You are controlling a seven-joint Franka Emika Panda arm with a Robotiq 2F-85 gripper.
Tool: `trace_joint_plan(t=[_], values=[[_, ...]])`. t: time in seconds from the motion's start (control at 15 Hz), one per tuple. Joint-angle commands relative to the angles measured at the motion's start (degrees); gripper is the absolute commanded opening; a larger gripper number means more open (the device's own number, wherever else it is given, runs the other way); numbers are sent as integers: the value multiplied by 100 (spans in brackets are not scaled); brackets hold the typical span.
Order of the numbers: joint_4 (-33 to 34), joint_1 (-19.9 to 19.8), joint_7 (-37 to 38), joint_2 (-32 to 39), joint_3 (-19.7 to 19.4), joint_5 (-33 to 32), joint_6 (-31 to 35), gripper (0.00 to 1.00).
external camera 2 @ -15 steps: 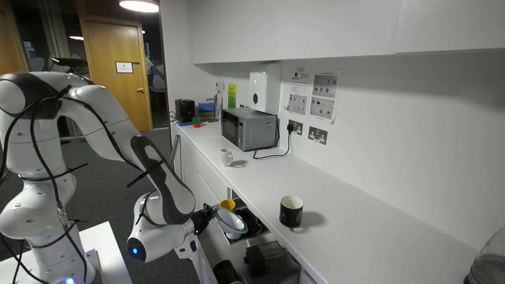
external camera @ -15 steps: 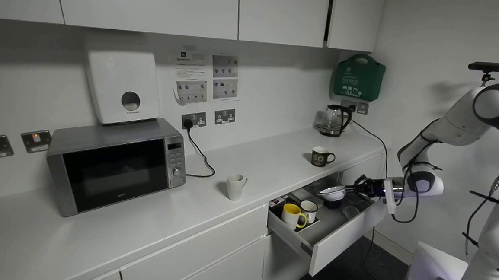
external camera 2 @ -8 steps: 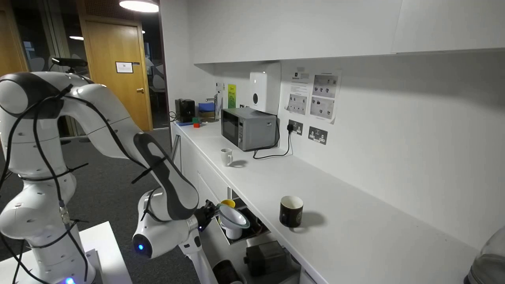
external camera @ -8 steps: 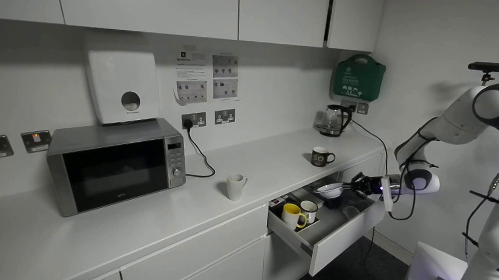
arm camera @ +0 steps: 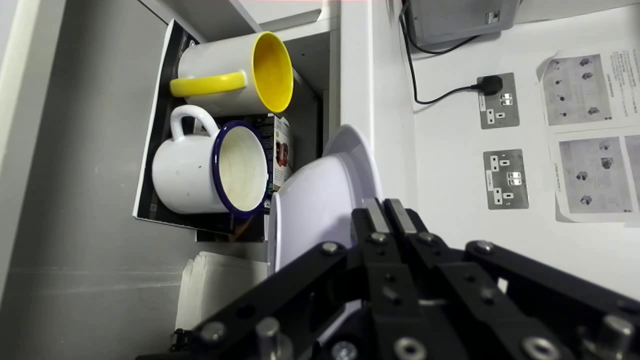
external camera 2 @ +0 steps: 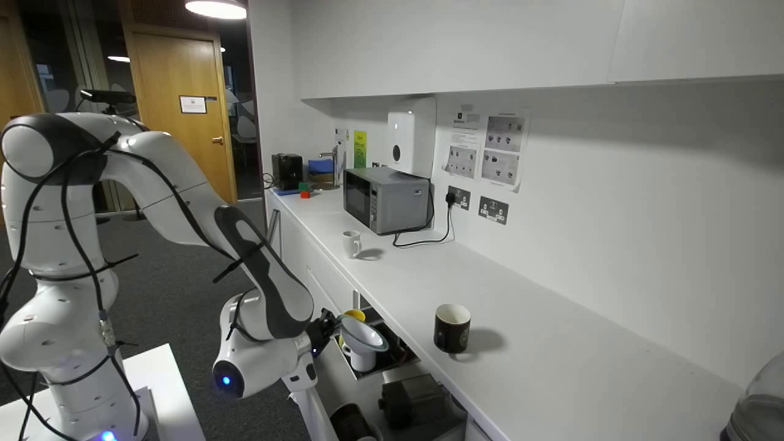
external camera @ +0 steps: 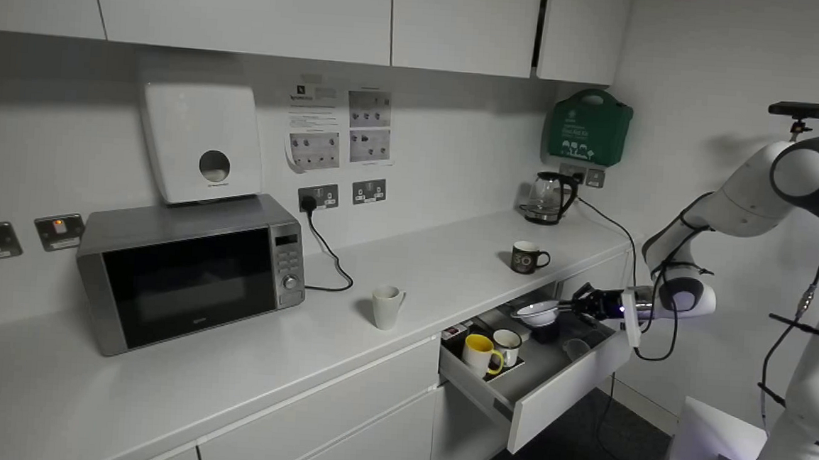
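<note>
Your gripper (arm camera: 384,207) had its jaws pinching the rim of the white bowl (arm camera: 320,205), which hung tilted over the open drawer (arm camera: 90,200) near the wrist view's centre. A yellow-handled mug (arm camera: 220,57) and a blue-rimmed mug (arm camera: 187,172) stood at upper left.

Smooth, glossy bowl (arm camera: 316,202); matt hand (arm camera: 385,204)

On the white counter (external camera: 442,278), a microwave (external camera: 190,273), a white mug (external camera: 385,308), a dark mug (external camera: 522,258) and a kettle (external camera: 545,199) are spread out; in the open drawer (external camera: 570,394) beneath, a black tray (arm camera: 162,211) and a dark boxy item (external camera 2: 421,395) are contained.
</note>
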Motion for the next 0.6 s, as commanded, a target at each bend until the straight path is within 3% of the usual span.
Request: trace_joint_plan(t=[0.0,0.53], values=[[144,42,29,103,23,-30,-113,1],[333,142,54,422,81,-29,-106,1]])
